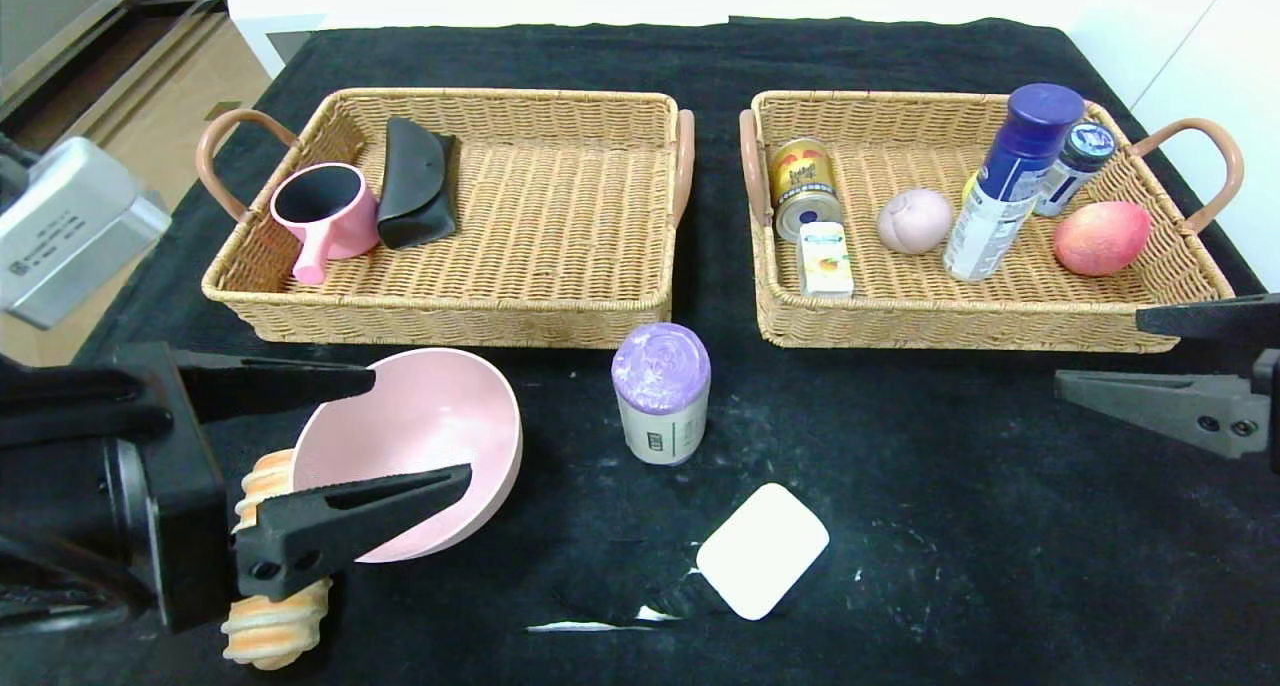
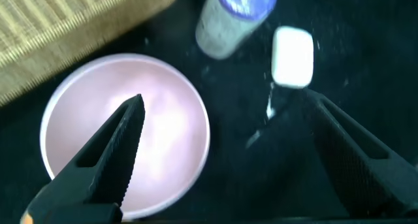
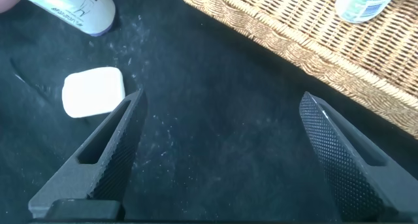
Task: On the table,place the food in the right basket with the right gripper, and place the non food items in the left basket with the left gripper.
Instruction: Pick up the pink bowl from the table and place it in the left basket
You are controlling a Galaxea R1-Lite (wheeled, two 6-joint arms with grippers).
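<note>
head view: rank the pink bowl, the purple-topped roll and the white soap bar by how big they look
1. pink bowl, clearly largest
2. purple-topped roll
3. white soap bar; close to the roll in apparent size, and it lies nearer the camera, so that order is unsure.

On the worktop we see two baskets side by side: left basket, right basket. In front of them lie a bowl, a roll and a soap bar.

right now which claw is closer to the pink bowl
Left. The left claw hangs open right over the pink bowl, one finger across its rim. The right claw is open far across the table, in front of the right basket.
</note>
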